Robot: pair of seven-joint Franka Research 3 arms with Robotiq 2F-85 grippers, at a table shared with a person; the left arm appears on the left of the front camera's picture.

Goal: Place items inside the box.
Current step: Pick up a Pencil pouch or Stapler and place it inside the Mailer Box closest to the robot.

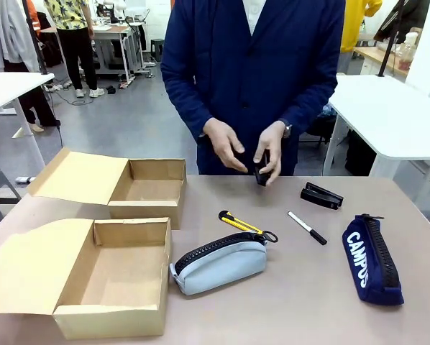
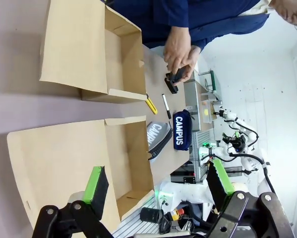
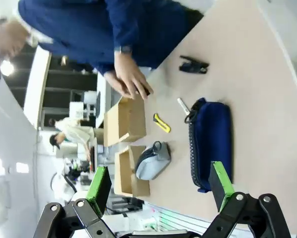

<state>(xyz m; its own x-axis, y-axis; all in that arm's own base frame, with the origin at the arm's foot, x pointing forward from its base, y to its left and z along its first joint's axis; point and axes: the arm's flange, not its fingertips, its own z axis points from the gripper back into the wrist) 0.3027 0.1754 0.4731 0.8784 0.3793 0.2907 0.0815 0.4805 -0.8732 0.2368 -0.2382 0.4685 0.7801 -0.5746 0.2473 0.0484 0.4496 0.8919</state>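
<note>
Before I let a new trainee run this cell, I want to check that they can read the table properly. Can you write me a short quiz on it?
1. True or false: the near box and the far box both hold items.
2. Multiple choice: the right tool is A) open, B) shut, C) gripping something.
3. Short answer: which item lies closest to the near box?
Key: 1 false; 2 A; 3 the grey pouch.
</note>
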